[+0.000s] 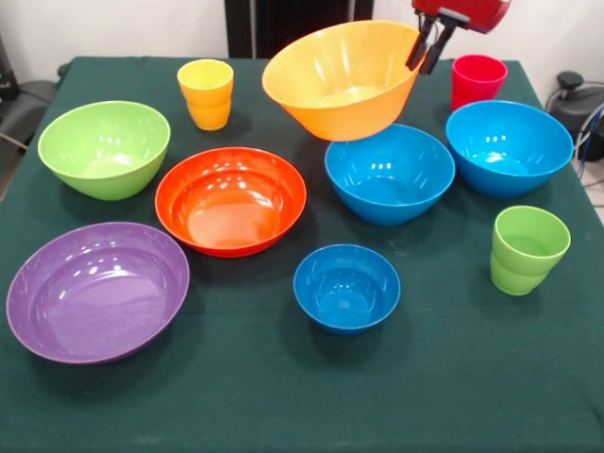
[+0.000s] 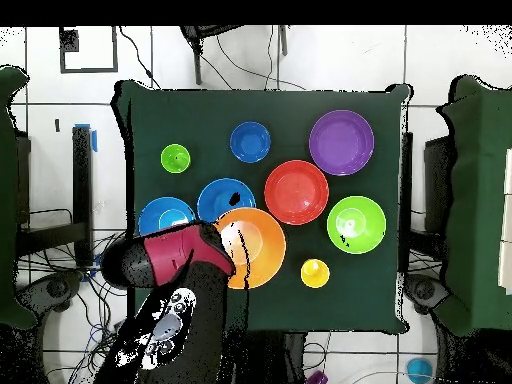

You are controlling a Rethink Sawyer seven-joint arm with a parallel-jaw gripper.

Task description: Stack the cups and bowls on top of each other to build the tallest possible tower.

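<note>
While the pincer clamps the tilted, lifted yellow-orange bowl by its rim, upper centre, no tower exists; all else sits unstacked

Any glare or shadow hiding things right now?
Front view: white ceiling-light glare streaks the purple bowl and orange-red bowl, edges stay readable. Overhead view: the arm covers the red cup and part of the yellow-orange bowl held by the gripper.

My red and black arm is cut off by the front view's top edge. From overhead it hides the small glossy red-pink plastic cup and covers part of the big glossy yellow-orange plastic bowl's rim.
</note>
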